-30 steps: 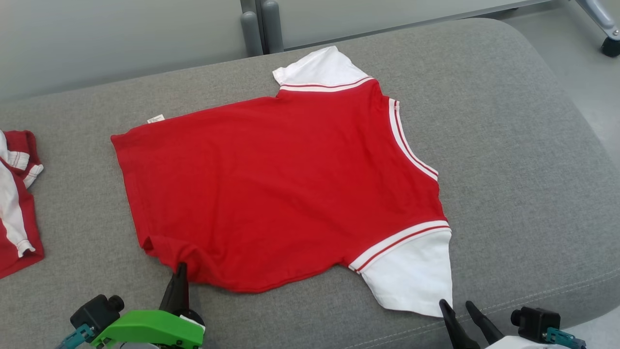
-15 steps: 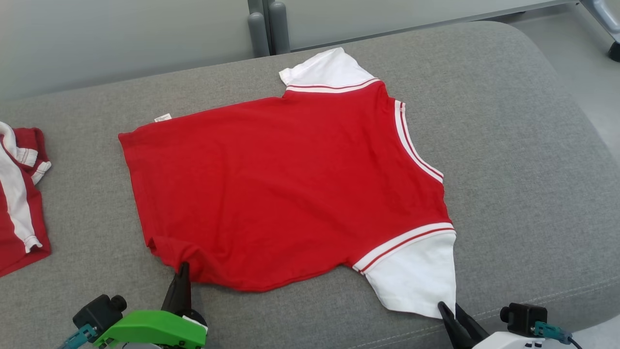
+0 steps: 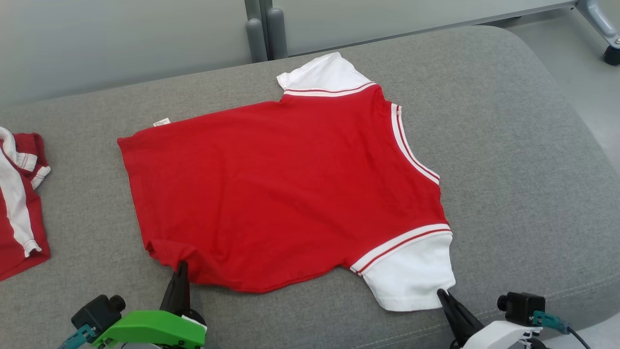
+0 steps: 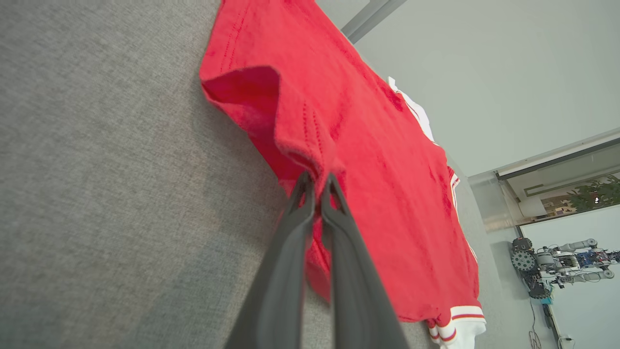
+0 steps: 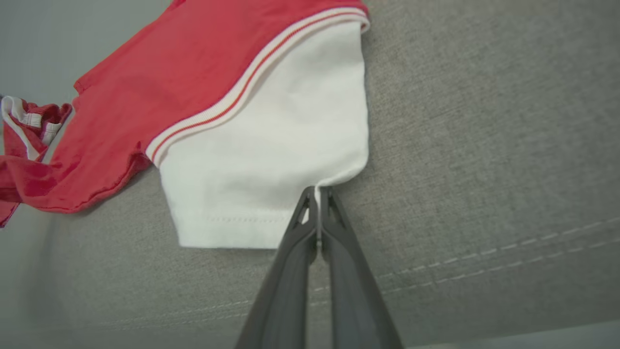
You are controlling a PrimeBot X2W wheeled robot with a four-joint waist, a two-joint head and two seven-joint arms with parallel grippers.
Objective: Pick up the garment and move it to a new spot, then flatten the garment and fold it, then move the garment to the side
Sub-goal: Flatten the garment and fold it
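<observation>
On the grey couch (image 3: 508, 121) the red shirt (image 3: 281, 189) is laid out almost flat, so the flattening is judged to be nearly done, with the fold and the move to the side left to do. The edge of its near white sleeve (image 3: 411, 276) is pinched tight by the right gripper (image 3: 441, 293). Its bunched bottom corner (image 4: 290, 140) is pinched tight by the left gripper (image 3: 181, 265).

A second red-and-white garment (image 3: 19, 208) lies crumpled on the left part of the grey cushion (image 3: 508, 145), two grey posts (image 3: 255, 39) behind it
</observation>
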